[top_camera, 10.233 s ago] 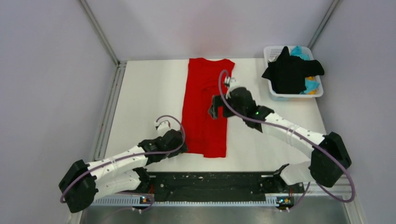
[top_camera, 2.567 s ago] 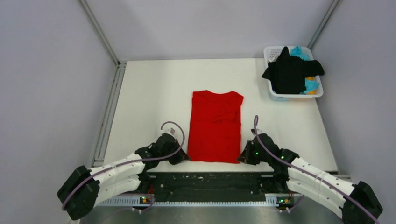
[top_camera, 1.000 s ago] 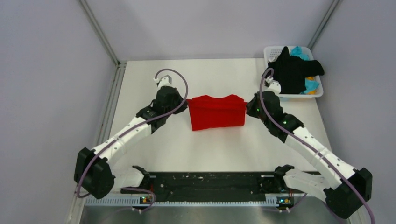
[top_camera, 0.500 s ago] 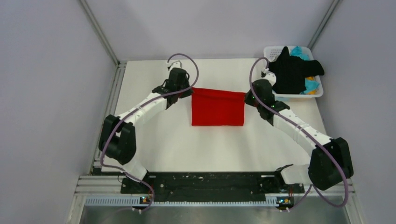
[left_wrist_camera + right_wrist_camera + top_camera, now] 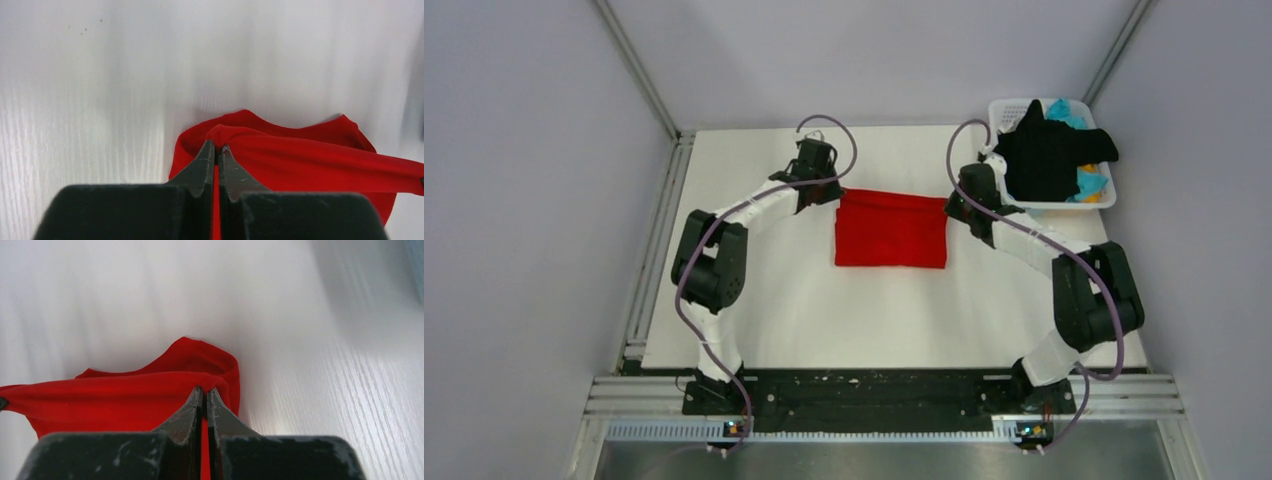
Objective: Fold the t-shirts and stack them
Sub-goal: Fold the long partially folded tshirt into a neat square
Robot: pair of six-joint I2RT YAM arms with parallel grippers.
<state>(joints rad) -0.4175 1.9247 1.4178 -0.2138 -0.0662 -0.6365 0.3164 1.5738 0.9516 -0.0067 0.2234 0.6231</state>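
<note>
Robot lab cell — grey panel walls (image 5: 524, 200), aluminium rail (image 5: 874, 431), white table (image 5: 764, 300).

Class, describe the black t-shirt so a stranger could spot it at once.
At the far right corner of the white table stands a white plastic basket. The black t-shirt is heaped on top, spilling over its rim. It is the only black cloth there; cyan cloth and orange cloth peek out beside it, and the red t-shirt lies mid-table.

Top camera sat high behind me, looking down on the whole table (image 5: 754, 300). Wrist cameras rode close behind my left gripper (image 5: 216, 147) and right gripper (image 5: 204, 389), low, sighting along the jaws. All three shared the red shirt (image 5: 891, 232); wrist views faced its opposite ends.
</note>
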